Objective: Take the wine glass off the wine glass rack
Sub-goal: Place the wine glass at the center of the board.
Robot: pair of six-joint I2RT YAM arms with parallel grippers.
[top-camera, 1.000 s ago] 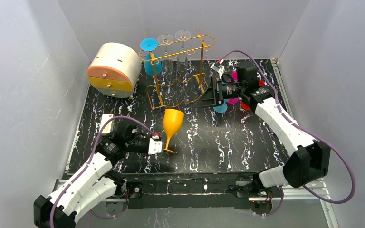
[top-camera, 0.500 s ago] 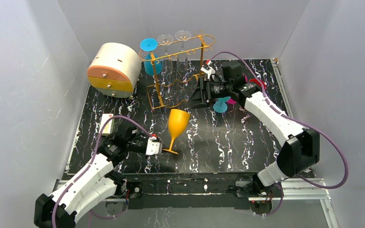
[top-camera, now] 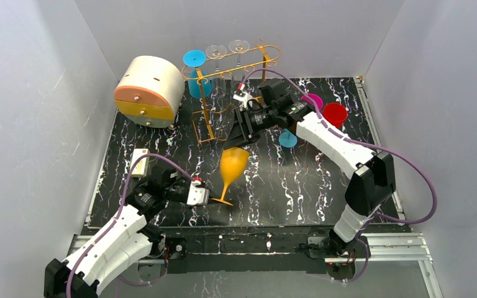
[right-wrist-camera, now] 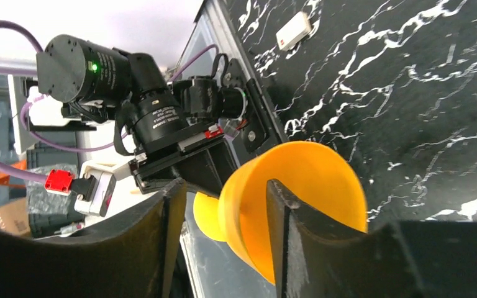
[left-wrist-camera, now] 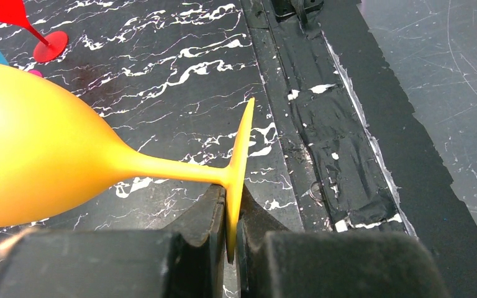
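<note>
Just in front of the rack [top-camera: 207,121], off it and tilted over the table [top-camera: 298,180], the orange glass [top-camera: 233,164] is held by its foot, pinched edge-on in the clenched left gripper [left-wrist-camera: 231,230]. The right gripper [right-wrist-camera: 225,186] straddles the bowl wall, jaws apart, not clamped. The glass is likely light, rigid, slick plastic; the bowl wall or stem looks the surest hold, the thin foot the weakest.

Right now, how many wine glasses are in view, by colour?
yellow glass: 1
blue glasses: 2
clear glasses: 2
magenta glass: 1
red glass: 1
Total: 7
</note>
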